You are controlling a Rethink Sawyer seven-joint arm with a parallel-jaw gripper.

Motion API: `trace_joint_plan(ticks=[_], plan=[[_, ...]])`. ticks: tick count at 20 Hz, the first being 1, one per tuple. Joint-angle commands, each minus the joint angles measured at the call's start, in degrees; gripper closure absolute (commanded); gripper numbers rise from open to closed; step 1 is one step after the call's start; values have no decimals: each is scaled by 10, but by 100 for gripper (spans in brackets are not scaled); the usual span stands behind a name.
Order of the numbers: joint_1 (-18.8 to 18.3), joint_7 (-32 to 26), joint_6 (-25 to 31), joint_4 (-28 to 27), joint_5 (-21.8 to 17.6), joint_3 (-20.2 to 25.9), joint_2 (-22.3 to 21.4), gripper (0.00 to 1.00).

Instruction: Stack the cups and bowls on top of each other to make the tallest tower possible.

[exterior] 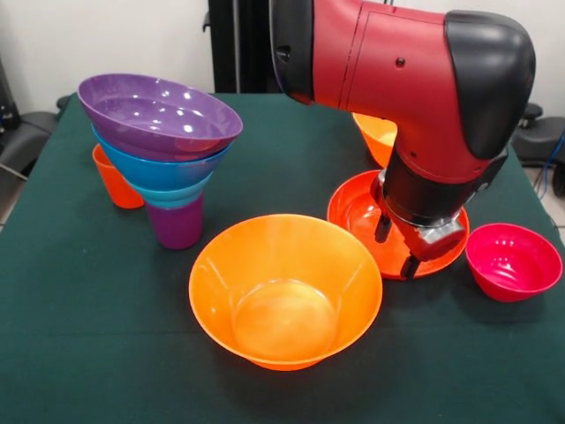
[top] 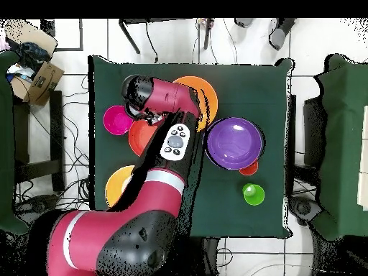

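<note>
Going left to right across the front view: a small orange tapered plastic cup stands near the left edge of the green-covered tabletop, half hidden behind the tower. That tower rests on an upright purple plastic tumbler, with a teal bowl, a blue bowl and a wide glossy purple bowl nested above it, each wider than the one below, so it looks top-heavy and easily tipped.

Nearer the front edge, towards the middle, sits a large glossy orange plastic bowl, upright and apart from everything else. It is likely light, stiff and slippery; the thin rim seems the only place to take hold, one finger inside and one outside.

Right of it lies a shallow red-orange plastic bowl, and the gripper hangs right over it, its two dark fingers spread moderately and holding nothing. Behind the arm another large orange bowl shows partly. Close to the right edge stands a small magenta plastic bowl.

The overhead view adds a small green plastic cup, standing alone near a corner beyond the tower.
</note>
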Motion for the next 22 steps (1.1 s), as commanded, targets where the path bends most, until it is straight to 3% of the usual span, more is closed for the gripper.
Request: trace_joint_plan(ticks=[1,16,22], plan=[[-3,24,-60,98,-15,70,5,0],[-24,8,-79,118,-10,86,-16,0],[-27,13,-65,96,-9,85,-19,0]])
